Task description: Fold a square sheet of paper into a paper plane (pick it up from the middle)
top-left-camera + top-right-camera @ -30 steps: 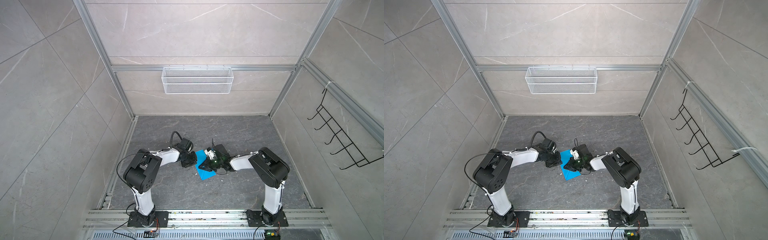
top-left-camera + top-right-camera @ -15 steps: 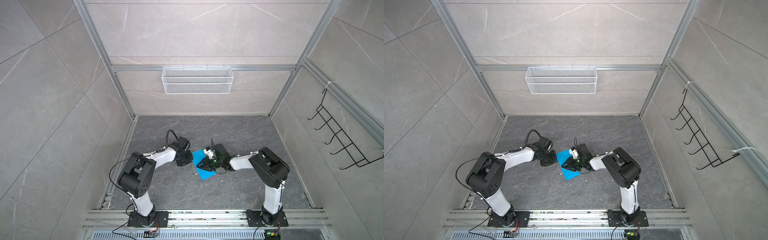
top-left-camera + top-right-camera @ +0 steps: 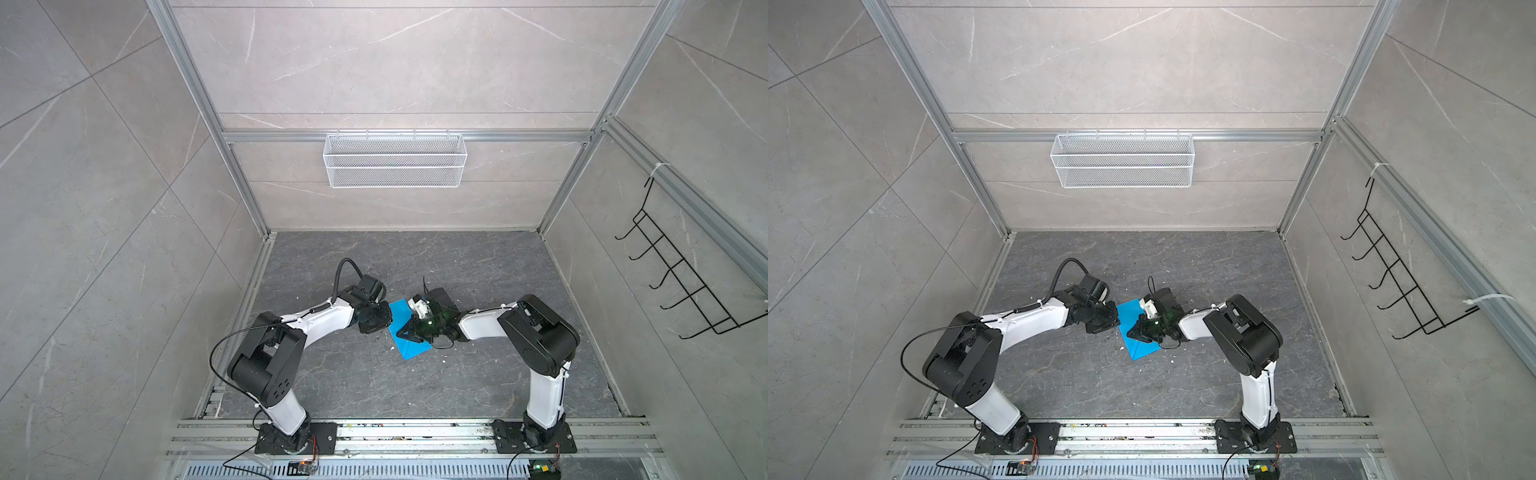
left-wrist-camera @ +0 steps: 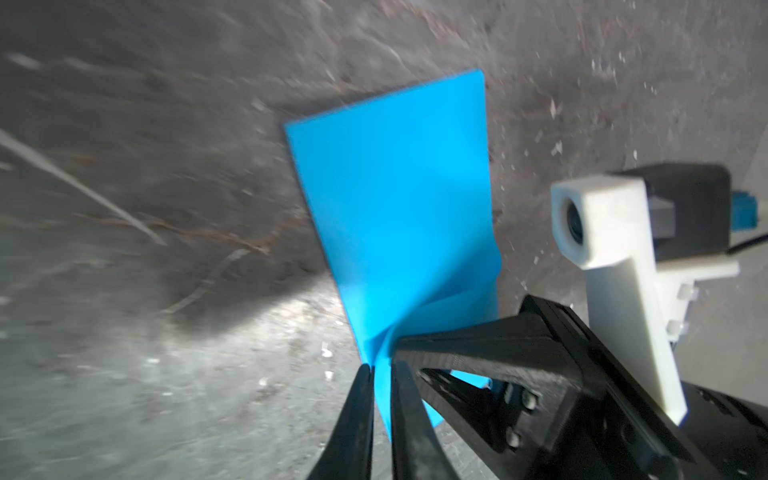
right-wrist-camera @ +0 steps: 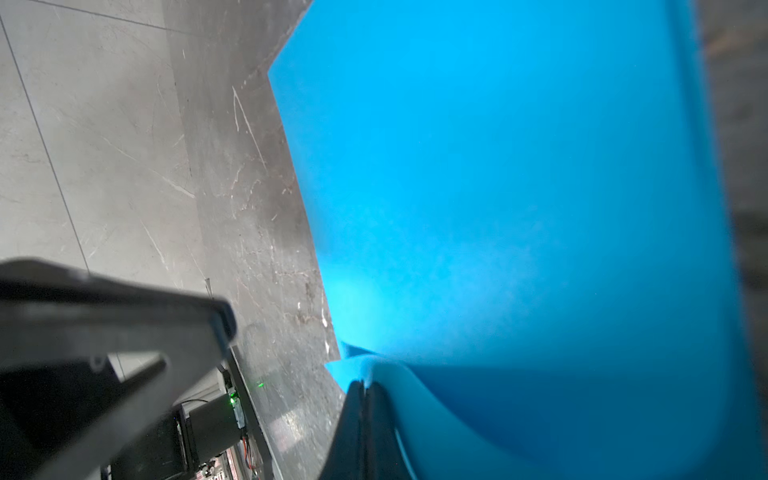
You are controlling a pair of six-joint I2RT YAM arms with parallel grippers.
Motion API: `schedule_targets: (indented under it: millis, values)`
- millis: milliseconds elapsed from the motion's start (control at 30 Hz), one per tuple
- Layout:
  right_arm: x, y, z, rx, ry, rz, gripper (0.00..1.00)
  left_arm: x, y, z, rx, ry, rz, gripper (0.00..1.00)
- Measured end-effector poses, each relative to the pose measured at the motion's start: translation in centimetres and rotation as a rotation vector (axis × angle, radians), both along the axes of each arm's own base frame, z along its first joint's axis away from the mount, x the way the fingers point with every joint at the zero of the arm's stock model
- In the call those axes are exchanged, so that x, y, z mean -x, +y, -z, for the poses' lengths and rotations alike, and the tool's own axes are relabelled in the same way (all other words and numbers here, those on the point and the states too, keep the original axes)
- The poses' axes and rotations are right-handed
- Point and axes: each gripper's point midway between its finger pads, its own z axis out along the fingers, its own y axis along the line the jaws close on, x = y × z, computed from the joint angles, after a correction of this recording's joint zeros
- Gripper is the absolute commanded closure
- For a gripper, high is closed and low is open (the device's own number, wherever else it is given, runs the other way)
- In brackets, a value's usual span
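Fingers (image 4: 358, 401) of left gripper (image 4: 380, 369) nearly together, empty in the air by the edge of the square sheet of paper (image 4: 395, 199). Fingers (image 5: 353, 419) of right gripper (image 5: 366, 387) pressed tight, clamping a small raised ridge of the same blue sheet.

Found in both top views near the middle of the tabletop (image 3: 478, 266), about as far from its left edge as from its right edge. Left gripper (image 3: 390, 323) at the sheet's left side; right gripper (image 3: 402, 333) reaching in from the right, over the sheet's middle. Mostly flat on the dark grey surface, with one corner aimed toward the front edge. Buckled upward only around the pinched spot, with a soft crease spreading from the ridge in the left wrist view. Plain and unmarked on the visible face.

Scattered over the surface around it: small white specks (image 4: 557, 146). Close beside the pinch in the left wrist view: white camera housing (image 4: 598, 224) on the right wrist.

Hung on the back wall: white wire basket (image 3: 395, 166). Fixed to the right wall: black hook rack (image 3: 685, 291).
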Motion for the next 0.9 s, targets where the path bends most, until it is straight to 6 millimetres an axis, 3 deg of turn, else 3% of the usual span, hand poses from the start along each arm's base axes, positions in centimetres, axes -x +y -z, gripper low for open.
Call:
schedule_targets:
  millis: [167, 367, 900]
  values:
    - [0.0, 0.0, 0.0, 0.004, 0.004, 0.0, 1.0, 1.1, -1.4, 1.4, -0.013, 0.032, 0.047, 0.93]
    - [0.0, 0.0, 0.0, 0.007, 0.004, -0.001, 1.0, 0.9, -1.6, 2.4, -0.037, 0.055, 0.049, 1.0]
    - [0.0, 0.0, 0.0, 0.011, 0.008, -0.001, 1.0, 0.8, -1.1, 3.5, -0.079, 0.069, 0.042, 1.0]
